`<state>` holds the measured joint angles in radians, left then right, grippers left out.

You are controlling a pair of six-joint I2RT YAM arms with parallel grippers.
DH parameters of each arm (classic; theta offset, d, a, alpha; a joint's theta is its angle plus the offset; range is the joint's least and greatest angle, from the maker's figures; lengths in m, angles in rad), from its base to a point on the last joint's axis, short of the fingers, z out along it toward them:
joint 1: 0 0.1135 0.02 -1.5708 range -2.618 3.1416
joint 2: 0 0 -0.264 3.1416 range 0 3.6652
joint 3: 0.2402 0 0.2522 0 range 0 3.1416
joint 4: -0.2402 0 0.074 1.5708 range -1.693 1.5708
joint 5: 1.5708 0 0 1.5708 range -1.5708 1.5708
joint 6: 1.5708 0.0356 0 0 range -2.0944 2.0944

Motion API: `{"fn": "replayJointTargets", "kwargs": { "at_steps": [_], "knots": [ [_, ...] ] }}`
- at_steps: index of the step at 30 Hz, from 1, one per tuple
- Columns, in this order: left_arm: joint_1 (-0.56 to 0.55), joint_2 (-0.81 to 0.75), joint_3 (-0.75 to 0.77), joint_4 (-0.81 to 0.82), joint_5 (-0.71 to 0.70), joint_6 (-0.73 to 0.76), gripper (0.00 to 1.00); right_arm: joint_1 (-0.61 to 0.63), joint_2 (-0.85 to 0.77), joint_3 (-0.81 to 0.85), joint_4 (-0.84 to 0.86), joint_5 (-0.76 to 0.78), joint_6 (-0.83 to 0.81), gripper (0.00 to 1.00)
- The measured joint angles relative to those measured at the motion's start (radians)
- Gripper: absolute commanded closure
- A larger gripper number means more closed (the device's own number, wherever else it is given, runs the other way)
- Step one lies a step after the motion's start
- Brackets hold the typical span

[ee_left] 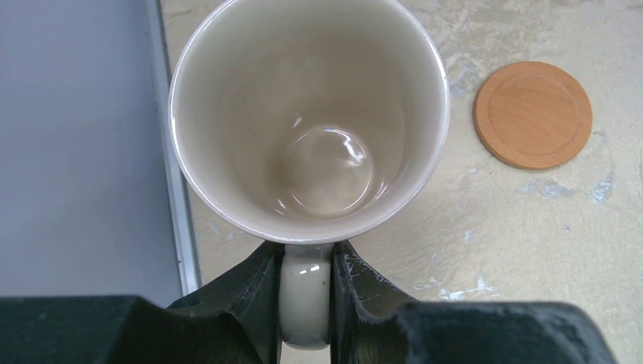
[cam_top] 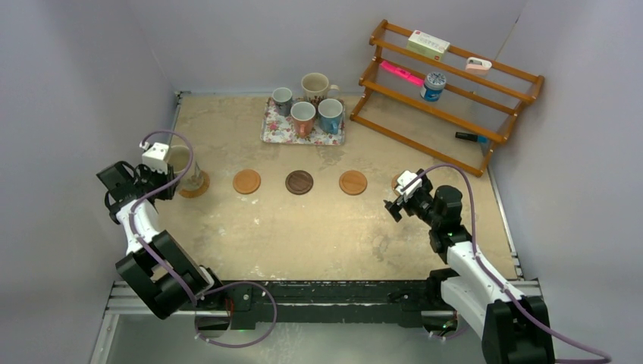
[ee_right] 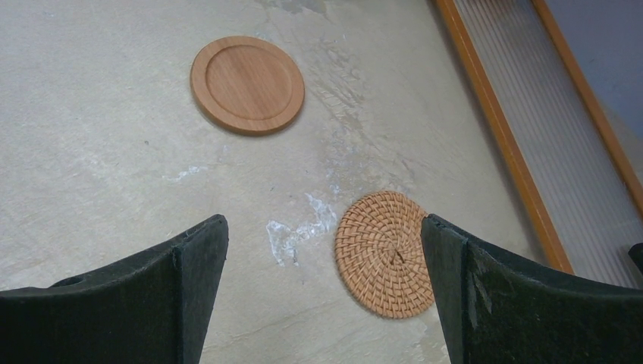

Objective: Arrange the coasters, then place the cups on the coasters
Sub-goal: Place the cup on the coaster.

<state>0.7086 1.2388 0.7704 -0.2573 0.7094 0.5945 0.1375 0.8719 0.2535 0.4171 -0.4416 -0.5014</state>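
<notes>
The left end effector [ee_left: 305, 258] clamps the handle [ee_left: 305, 299] of the cream mug [ee_left: 307, 114], upright over the leftmost coaster [cam_top: 199, 189]. The right end effector [ee_right: 322, 226] hangs, jaws spread wide, above a woven coaster [ee_right: 383, 254].

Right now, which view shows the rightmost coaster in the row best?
Right wrist: the woven coaster sits whole and close, weave sharp, just ahead of the open right gripper. Top external shows only an orange sliver of it behind that gripper. Left wrist doesn't show it.
</notes>
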Motion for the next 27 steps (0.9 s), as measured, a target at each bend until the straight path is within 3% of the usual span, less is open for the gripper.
{"fn": "replayJointTargets", "kwargs": {
  "at_steps": [27],
  "knots": [
    [0.045,0.063,0.0,0.032,0.043,0.001,1.0,0.0,-0.002,0.0,0.0,-0.01,-0.014,0.01]
  ]
}}
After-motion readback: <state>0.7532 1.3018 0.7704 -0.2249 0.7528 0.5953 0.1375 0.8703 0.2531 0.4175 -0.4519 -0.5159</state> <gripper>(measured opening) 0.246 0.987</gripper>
